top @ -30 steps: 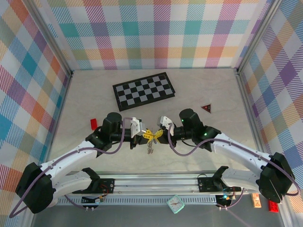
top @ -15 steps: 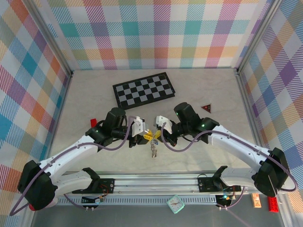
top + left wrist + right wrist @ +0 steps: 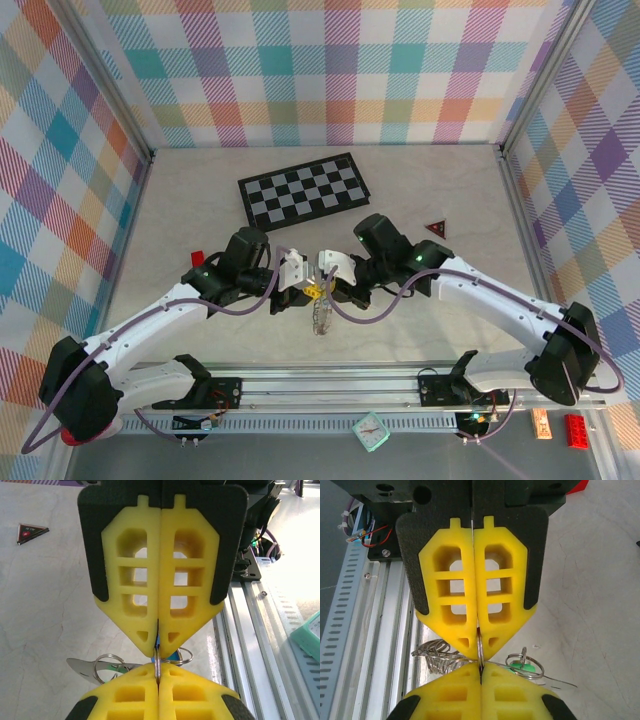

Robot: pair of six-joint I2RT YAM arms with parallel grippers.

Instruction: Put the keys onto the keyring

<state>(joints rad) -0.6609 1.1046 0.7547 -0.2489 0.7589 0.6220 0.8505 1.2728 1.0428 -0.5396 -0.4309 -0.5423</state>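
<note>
Left fingers (image 3: 150, 635) shut tight. Right fingers (image 3: 487, 635) shut tight too, tip to tip with left ones. Both pinch same thin wire of keyring (image 3: 157, 664), held up over counter (image 3: 200, 200). Bunch of silver rings (image 3: 437, 657) hangs under. Green key (image 3: 522, 667) on small ring beside right tips. Blue key (image 3: 171, 654) mostly hidden behind left tips. Pinch spot too tiny to make out from top.

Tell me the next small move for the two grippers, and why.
Probably a slight twist of the right gripper against the left gripper, to spread the keyring wire. Both are shut tip to tip on the same thin wire, with the green key just beside the tips; whether it is threaded yet is unclear.
</note>
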